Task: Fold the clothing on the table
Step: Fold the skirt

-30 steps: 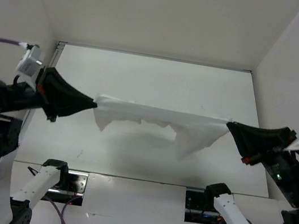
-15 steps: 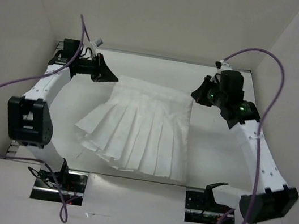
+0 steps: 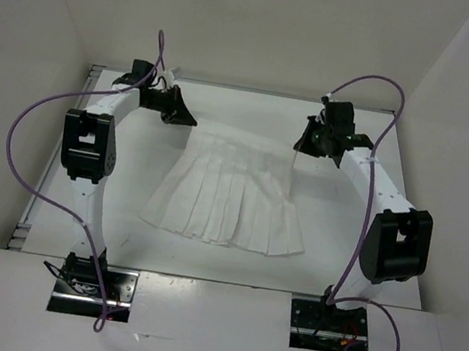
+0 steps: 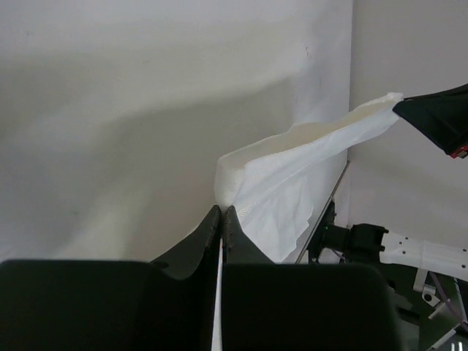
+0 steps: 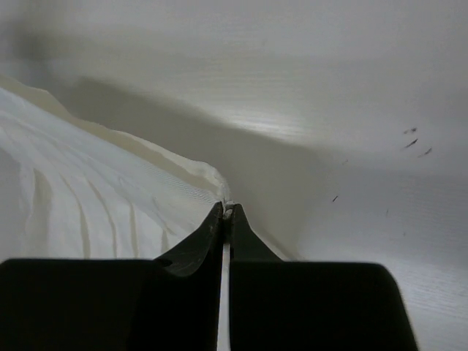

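Both grippers clamped on the skirt's far corners.

My left gripper [image 4: 221, 213] had its jaws pressed together on the far-left waistband corner of the skirt [image 3: 229, 194], and my right gripper [image 5: 225, 210] was pinched tight the same way on the far-right corner. Near my right fingertips the fabric edge stood well off the table [image 3: 350, 240]. The waistband ran left to right across the far part of the table. The pleats fanned toward me and sloped down, hem nearest, about midway between the left and right sides. A purple cable [image 3: 32, 119] looped over the left arm [image 3: 86, 146].
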Motion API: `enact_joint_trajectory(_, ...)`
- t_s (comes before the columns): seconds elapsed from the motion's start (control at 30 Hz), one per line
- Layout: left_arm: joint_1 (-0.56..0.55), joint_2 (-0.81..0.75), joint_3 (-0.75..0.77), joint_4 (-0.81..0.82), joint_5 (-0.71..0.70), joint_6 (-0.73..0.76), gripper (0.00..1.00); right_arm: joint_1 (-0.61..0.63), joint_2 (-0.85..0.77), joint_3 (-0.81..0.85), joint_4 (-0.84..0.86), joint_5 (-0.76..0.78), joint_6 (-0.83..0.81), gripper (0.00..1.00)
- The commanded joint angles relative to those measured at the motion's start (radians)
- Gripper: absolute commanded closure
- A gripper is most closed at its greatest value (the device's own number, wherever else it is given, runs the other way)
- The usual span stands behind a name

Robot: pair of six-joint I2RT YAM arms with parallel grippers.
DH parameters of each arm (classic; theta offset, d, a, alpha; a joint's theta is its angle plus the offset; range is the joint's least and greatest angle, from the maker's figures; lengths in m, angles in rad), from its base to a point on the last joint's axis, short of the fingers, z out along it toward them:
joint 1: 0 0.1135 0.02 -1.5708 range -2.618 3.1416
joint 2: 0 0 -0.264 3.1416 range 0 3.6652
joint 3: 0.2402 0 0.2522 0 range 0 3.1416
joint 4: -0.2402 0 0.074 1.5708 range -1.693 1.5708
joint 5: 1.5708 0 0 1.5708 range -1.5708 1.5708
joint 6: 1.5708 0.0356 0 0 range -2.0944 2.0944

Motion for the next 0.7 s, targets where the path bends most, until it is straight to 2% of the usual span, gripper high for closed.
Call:
enact_joint_trajectory(0.0,0.041,0.034,0.115,0.015,-0.04,0.034,1.0,-0.042,-0.02,0.096,0.066,0.18,-0.069,1.0)
enact_joint_trajectory(0.17,0.041,0.114,0.322,-0.051,-0.021,0.011,1.0,-0.042,0.101,0.277,0.023,0.21,-0.098,1.0)
enact_joint_trajectory(0.27,0.041,0.109,0.313,-0.051,-0.012,0.011,1.0,-0.042,0.146,0.34,-0.013,0.185,-0.098,1.0)
enact_joint_trajectory(0.37,0.041,0.039,0.2,-0.025,-0.012,0.023,1.0,-0.013,0.142,0.34,-0.044,0.175,-0.098,1.0)
enact_joint_trajectory(0.4,0.041,0.01,0.15,-0.005,-0.012,0.023,1.0,-0.003,0.131,0.313,-0.056,0.175,-0.098,1.0)
enact_joint_trajectory(0.43,0.041,-0.022,0.037,0.041,-0.012,0.013,1.0,0.006,0.117,0.295,-0.067,0.187,-0.098,1.0)
enact_joint_trajectory(0.53,0.031,-0.168,-0.14,0.055,-0.033,0.013,1.0,0.018,0.063,0.221,-0.122,0.227,-0.098,1.0)
enact_joint_trajectory(0.67,-0.005,-0.281,-0.317,0.066,-0.069,0.022,1.0,0.04,0.014,0.121,-0.19,0.245,-0.058,1.0)
